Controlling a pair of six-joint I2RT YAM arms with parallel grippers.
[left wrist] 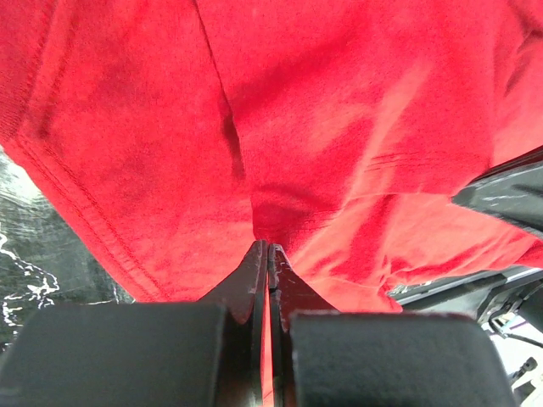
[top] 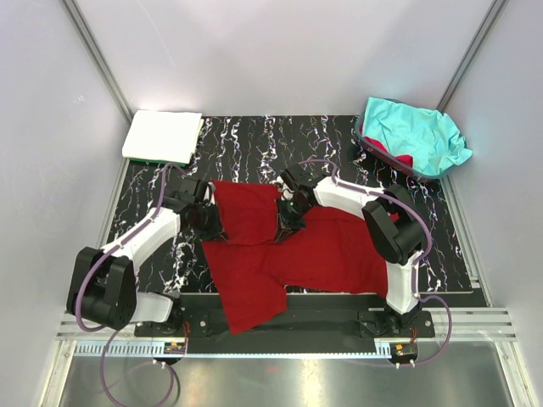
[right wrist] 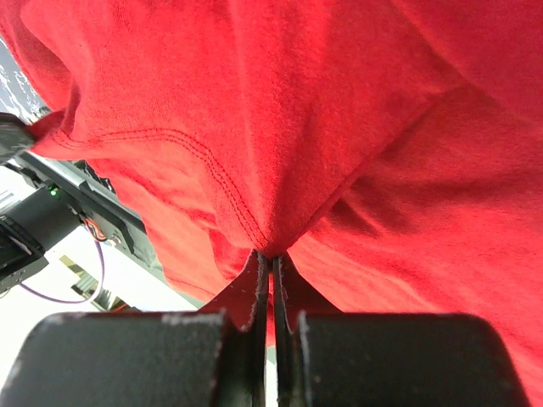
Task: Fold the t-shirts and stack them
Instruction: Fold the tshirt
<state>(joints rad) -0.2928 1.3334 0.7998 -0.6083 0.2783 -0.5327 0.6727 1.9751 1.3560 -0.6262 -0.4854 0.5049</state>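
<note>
A dark red t-shirt (top: 288, 254) lies spread on the black marbled mat (top: 254, 144), with one flap hanging over the near edge. My left gripper (top: 216, 222) is shut on its left edge, and red cloth (left wrist: 254, 127) bunches at the fingertips. My right gripper (top: 284, 222) is shut on a hemmed fold (right wrist: 254, 170) near the shirt's middle. The cloth between the two grippers is lifted and folded over. A crumpled turquoise t-shirt (top: 411, 136) lies at the back right. A white folded t-shirt (top: 161, 136) rests on a green one at the back left.
White walls with metal frame posts enclose the table on three sides. The arm bases and a metal rail (top: 288, 326) run along the near edge. A bit of red cloth (top: 403, 159) peeks from under the turquoise pile.
</note>
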